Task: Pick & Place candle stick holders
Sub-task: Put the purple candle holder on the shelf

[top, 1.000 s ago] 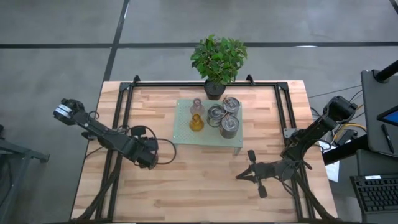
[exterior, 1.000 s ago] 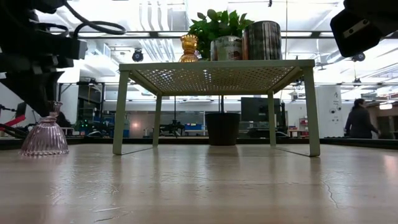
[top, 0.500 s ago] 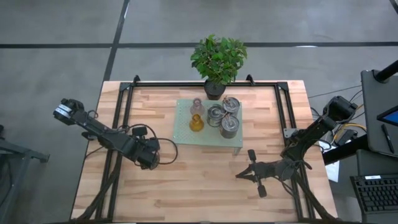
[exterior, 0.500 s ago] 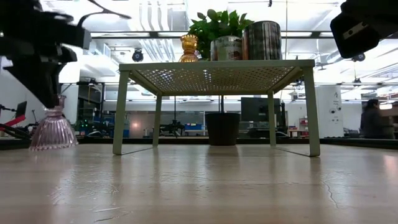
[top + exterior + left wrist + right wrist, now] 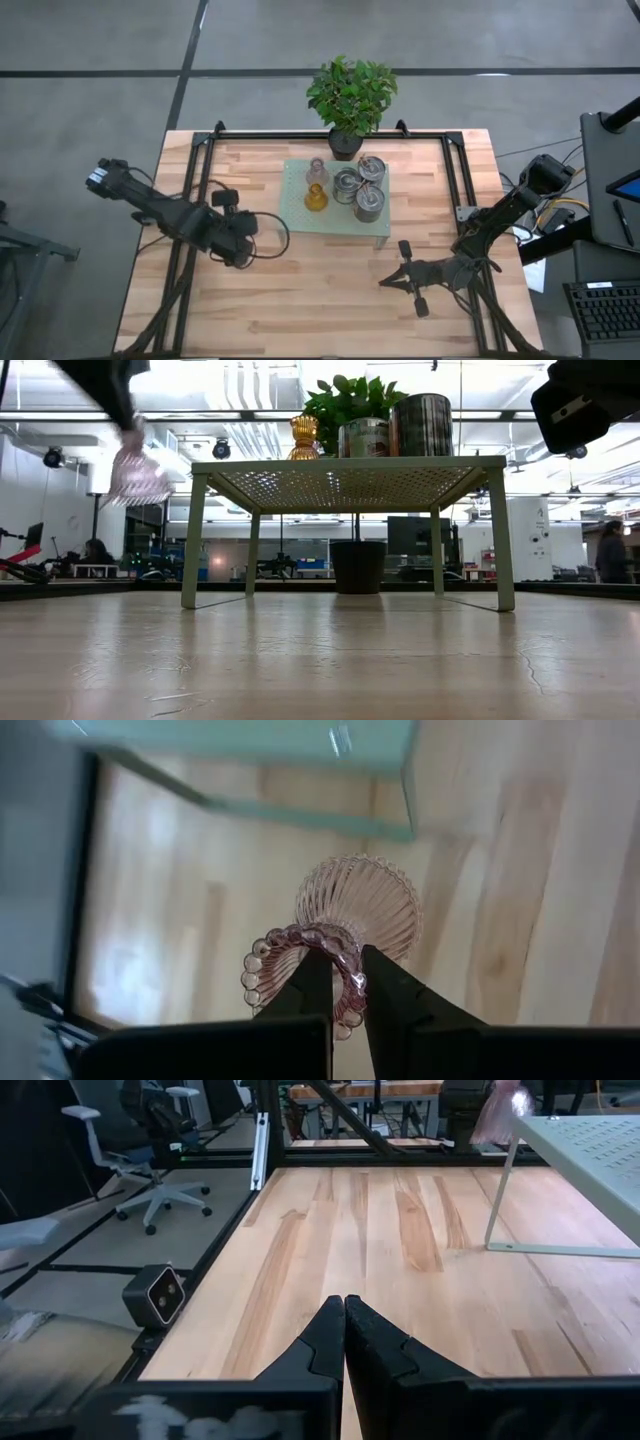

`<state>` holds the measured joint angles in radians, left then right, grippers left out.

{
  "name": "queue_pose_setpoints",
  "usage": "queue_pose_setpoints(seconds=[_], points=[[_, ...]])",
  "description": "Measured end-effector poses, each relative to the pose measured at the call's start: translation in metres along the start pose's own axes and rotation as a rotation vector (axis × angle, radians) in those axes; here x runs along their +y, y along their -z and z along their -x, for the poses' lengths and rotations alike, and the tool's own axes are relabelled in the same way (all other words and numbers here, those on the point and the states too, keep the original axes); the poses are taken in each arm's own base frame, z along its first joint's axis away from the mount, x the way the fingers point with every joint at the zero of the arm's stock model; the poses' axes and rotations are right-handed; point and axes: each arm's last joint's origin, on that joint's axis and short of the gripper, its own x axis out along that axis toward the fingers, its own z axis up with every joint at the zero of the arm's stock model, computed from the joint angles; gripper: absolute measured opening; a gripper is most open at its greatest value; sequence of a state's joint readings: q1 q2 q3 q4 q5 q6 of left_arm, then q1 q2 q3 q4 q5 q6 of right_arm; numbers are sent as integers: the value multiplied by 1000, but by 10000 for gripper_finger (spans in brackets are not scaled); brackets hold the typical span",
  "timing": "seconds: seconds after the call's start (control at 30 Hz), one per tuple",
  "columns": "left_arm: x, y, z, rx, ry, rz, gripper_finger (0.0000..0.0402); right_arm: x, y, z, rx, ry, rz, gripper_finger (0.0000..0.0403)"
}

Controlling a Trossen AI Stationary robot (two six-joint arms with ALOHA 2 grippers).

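My left gripper (image 5: 340,982) is clamped on the beaded rim of a ribbed pale pink glass candle holder (image 5: 345,925), holding it above the wooden table (image 5: 300,280), left of the pale green mesh stand (image 5: 350,475). My right gripper (image 5: 344,1330) rests fingers together near the table's right front.

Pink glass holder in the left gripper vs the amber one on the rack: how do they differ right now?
The pink glass holder is pale pink; the amber holder is orange-gold. The pink one is lifted off the table, pinched at its beaded rim by the shut left gripper; the amber one rests on the green rack. The pink one hangs tilted; the amber one stands upright. Both are small glass holders.
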<state>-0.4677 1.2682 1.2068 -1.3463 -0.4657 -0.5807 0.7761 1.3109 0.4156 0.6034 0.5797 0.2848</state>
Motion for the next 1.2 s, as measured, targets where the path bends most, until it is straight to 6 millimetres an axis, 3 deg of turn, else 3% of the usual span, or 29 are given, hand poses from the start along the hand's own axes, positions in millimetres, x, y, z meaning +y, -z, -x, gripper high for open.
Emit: queue_pose_setpoints(seconds=[0.23, 0.43, 0.63, 0.9, 1.2], points=[[25, -24, 46, -144, -27, 6, 18, 0, 0, 0, -1, 2, 0, 8], [44, -41, 60, -216, -63, 10, 19, -1, 0, 0, -7, 28, 4, 8], [59, -62, 49, -176, -117, -47, 21, -2, 0, 0, -7, 29, 3, 8], [83, -101, 18, -80, -136, -52, 23, -2, 1, 0, -3, 31, 6, 8], [90, -129, -20, 18, -59, -77, 24, -3, 3, 0, 4, 32, 4, 8]])
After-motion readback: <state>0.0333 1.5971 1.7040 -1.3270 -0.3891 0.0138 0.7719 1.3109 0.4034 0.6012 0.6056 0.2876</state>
